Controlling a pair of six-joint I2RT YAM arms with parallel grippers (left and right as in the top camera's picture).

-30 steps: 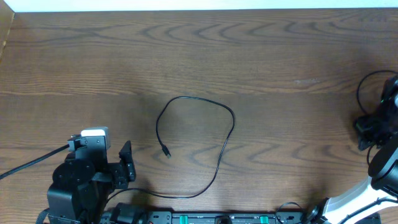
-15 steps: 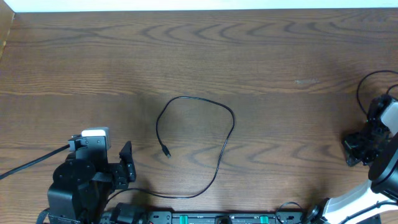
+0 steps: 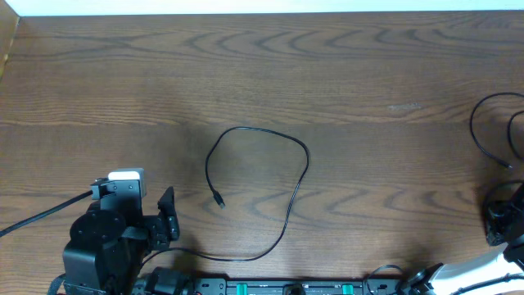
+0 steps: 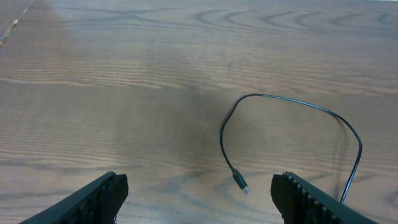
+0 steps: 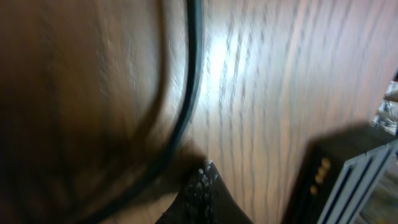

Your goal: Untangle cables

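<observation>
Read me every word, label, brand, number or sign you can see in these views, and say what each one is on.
No text can be read in any view.
White block on the left arm: blank as far as it shows.
Rail with green parts at the bottom of the overhead view: too small to read.
Right wrist view: blurred, nothing legible.
Looped cable: no visible lettering.

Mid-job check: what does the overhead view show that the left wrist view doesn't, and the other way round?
Only overhead: a second cable curving at the table's right edge, well apart from the looped cable, and that loop's full run down to the near edge. Only left wrist: a close look at the left tool, jaws wide open with nothing between them. Both: the looped cable lying loose on the wood, its plug free.
</observation>
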